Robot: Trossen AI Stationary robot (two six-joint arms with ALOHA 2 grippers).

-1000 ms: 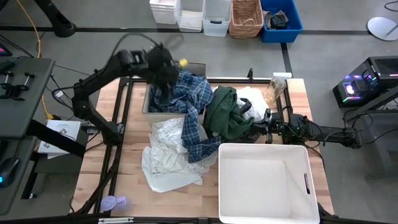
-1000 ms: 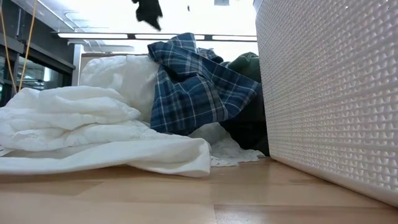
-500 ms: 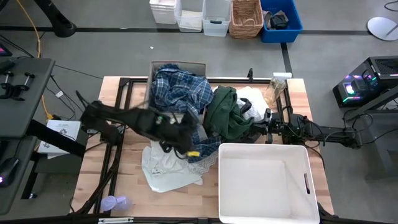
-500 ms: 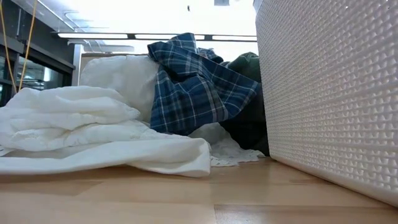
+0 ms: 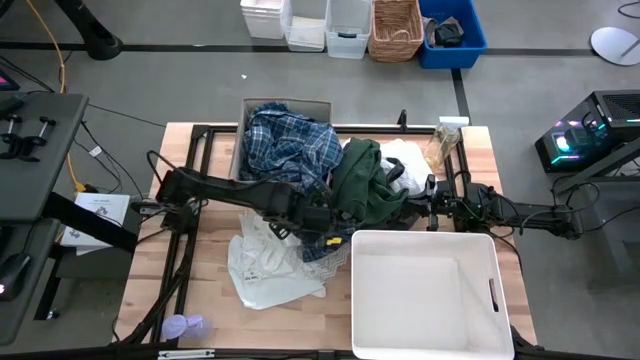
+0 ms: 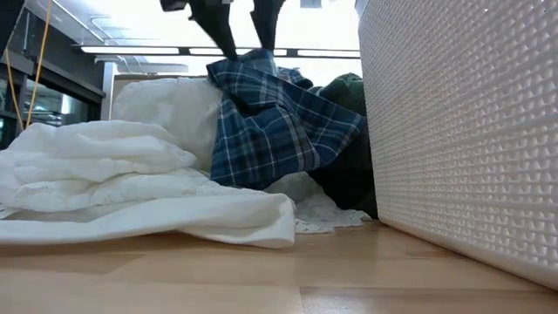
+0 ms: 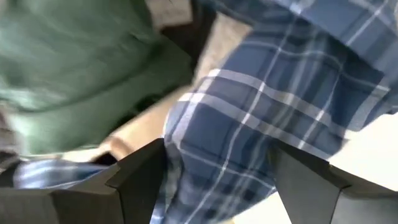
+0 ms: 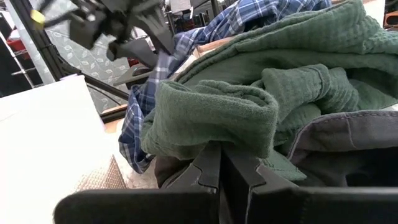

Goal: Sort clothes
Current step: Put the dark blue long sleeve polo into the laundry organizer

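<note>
The left gripper reaches across the middle of the counter and hangs over the blue-and-white plaid shirt, its jaws spread wide on either side of a fold of the plaid cloth, with nothing clamped between them; in the low view its two dark fingers come down from above to the top of the shirt. The shirt spills out of a grey bin at the far side and trails down onto the white lacy pieces, which lie spread on the wood in front of it. Just beside the shirt sits the dark green garment. The right gripper lies low at that garment's edge, jaws pressed together, the green fabric resting against their tips. A white basket stands at the near right corner.
</note>
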